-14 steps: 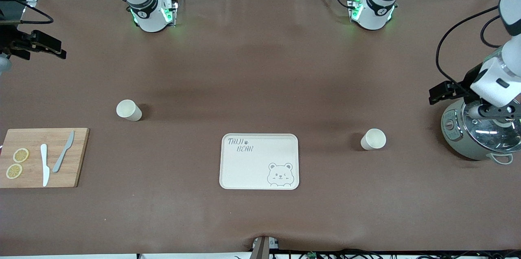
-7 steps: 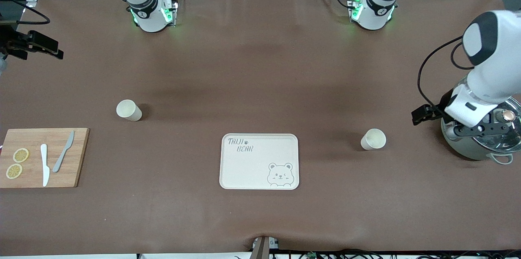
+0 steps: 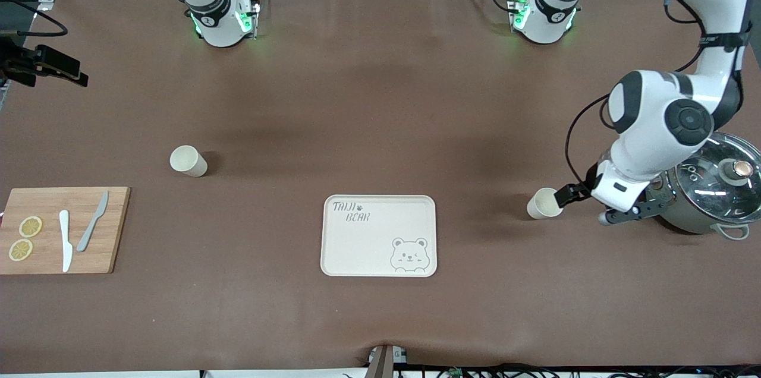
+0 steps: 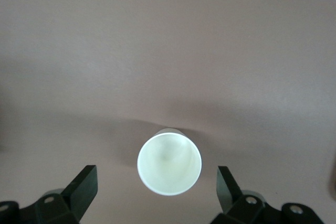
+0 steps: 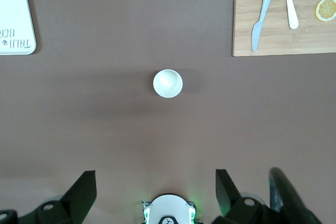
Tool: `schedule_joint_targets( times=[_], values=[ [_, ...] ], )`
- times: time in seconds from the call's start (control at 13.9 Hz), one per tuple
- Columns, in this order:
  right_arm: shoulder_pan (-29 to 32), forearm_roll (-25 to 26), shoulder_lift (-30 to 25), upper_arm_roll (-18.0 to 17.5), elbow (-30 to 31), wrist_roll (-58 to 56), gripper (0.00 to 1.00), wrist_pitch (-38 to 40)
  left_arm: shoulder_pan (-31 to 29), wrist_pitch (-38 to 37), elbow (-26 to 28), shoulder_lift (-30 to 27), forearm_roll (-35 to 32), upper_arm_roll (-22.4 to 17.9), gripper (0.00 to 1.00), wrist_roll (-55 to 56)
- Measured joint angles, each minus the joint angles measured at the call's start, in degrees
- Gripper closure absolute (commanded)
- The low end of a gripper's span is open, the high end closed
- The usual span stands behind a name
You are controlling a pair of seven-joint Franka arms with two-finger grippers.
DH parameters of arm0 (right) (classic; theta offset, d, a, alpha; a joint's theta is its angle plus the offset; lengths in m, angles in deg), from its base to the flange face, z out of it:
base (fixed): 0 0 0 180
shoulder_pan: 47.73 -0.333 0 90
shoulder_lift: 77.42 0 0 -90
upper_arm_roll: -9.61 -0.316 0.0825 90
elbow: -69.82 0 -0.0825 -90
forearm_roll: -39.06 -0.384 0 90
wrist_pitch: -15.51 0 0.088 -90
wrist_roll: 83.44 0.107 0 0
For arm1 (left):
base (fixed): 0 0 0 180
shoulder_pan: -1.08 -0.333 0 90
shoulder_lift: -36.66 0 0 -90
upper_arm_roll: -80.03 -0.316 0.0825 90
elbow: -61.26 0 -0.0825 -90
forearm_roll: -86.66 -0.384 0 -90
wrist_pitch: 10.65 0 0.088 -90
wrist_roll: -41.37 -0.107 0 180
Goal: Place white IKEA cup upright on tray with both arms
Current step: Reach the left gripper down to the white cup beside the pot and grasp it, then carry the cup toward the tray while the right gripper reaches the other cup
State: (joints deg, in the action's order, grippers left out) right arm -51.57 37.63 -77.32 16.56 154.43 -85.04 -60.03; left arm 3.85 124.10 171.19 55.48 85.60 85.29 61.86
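Note:
Two white cups stand upright on the brown table. One cup (image 3: 544,203) is beside the cream tray (image 3: 357,247) toward the left arm's end. The other cup (image 3: 188,160) is toward the right arm's end. My left gripper (image 3: 633,213) hangs open above the first cup, which shows between its fingers in the left wrist view (image 4: 169,163). My right gripper (image 3: 53,64) is open and empty, high at the right arm's end of the table. Its wrist view shows the second cup (image 5: 168,83) and a corner of the tray (image 5: 13,14) far below.
A steel pot with a glass lid (image 3: 710,194) stands close to the left gripper, at the left arm's end. A wooden cutting board (image 3: 113,229) with two lemon slices and two knives lies at the right arm's end, nearer the front camera than the second cup.
The left arm has swung from over the pot toward the cup beside the tray. The right gripper has drifted slightly toward the table's edge. The cups and tray have not moved.

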Motion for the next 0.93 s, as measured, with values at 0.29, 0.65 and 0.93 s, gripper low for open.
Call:
schedule_joint_targets(
  times=[0.29, 0.65, 0.93],
  values=[
    [-0.2, 0.0, 0.2, 0.3, 0.0, 0.0, 0.0, -0.2, -0.1, 5.7, 3.6, 3.8, 0.0, -0.2, 0.23, 0.0],
    [-0.3, 0.0, 3.4, 0.3, 0.2, 0.0, 0.0, -2.4, -0.6, 7.6, 6.5, 5.0, 0.0, -0.3, 0.78, 0.0],
    [-0.4, 0.0, 7.8, 0.3, 0.5, 0.0, 0.0, -5.9, -0.6, 7.7, 7.2, 5.6, 0.0, -0.3, 1.0, 0.0]
  ],
)
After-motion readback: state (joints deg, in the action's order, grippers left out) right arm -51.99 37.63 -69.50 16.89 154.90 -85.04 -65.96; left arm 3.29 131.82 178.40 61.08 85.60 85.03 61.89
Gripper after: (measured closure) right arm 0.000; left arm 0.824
